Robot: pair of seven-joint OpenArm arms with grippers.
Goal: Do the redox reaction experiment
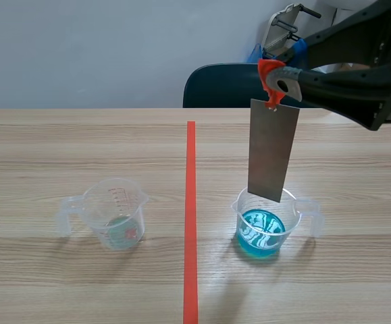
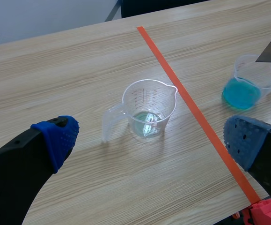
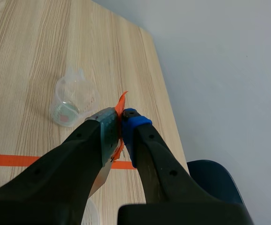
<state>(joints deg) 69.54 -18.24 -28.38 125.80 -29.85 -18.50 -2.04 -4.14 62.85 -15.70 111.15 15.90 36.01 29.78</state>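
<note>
Pale wood tabletop, split by an orange tape line [image 1: 190, 216]. Right of it, my right gripper [image 3: 121, 125] is clamped on the orange clip [image 1: 271, 73] atop a thin metal plate [image 1: 273, 152], which hangs just over the measuring cup of blue liquid [image 1: 263, 226]. I judge the plate stiff, light and slick, so the clip is the sound hold. My left gripper [image 2: 151, 138] gapes wide and empty near the clear measuring cup [image 2: 149, 105].

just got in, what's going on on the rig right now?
The right gripper is shut on an orange clip that carries a grey metal strip, hanging upright over the beaker of blue liquid. The strip's lower edge is about at the rim, apparently not in the liquid yet. The left gripper is open, well above the table near the clear beaker, touching nothing.
</note>
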